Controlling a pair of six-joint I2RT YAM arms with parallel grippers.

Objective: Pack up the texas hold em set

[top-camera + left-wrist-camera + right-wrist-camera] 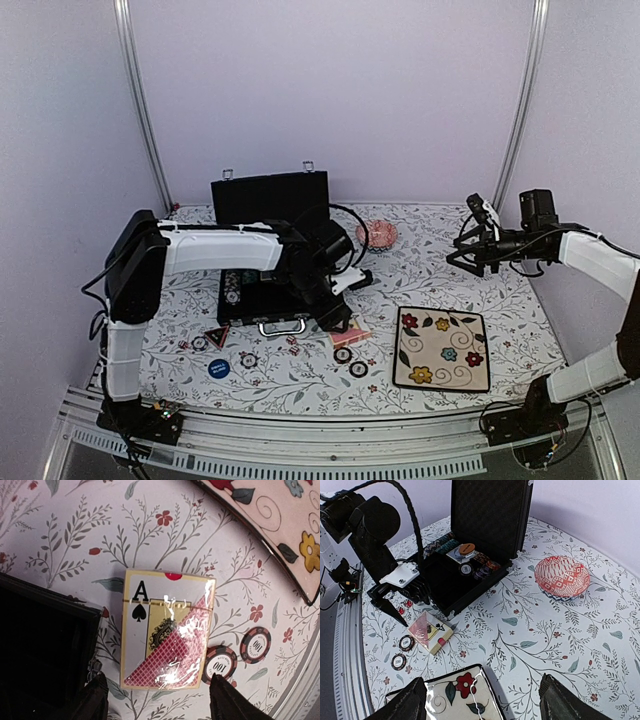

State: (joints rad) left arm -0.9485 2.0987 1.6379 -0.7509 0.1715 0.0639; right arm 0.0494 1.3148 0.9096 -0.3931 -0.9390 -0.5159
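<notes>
Your target is the boxed card deck [167, 630], a flat rectangular pack with an ace of spades and a red lattice printed on its face, sealed in glossy clear film. It lies face up on the floral-cloth table [500, 300], just beside the front right corner of the open black briefcase-style case [270, 198]. Two black-and-red poker chips marked 100 [220, 664] sit close to its other side.

Your left gripper [159, 690] hangs over the near end of the deck. Its fingers are spread, one outside each long edge, and neither looks to be touching the pack. Your right gripper [481, 692] is spread wide with nothing between its fingers, held well apart from the deck on the far side of the cream square flowered plate [430, 348].

Expect the deck to be light and stiff, so it should keep its shape under a firm squeeze. The film looks slick, though, and the pack could slide or twist out of a shallow pinch. Take it across the width, on the two long edges near the middle of its length. The pack is thin and lies flat, so the fingertips will probably have to come right down to the cloth to catch those edges. Watch the chip nearest the right-hand finger, which that finger could nudge.
</notes>
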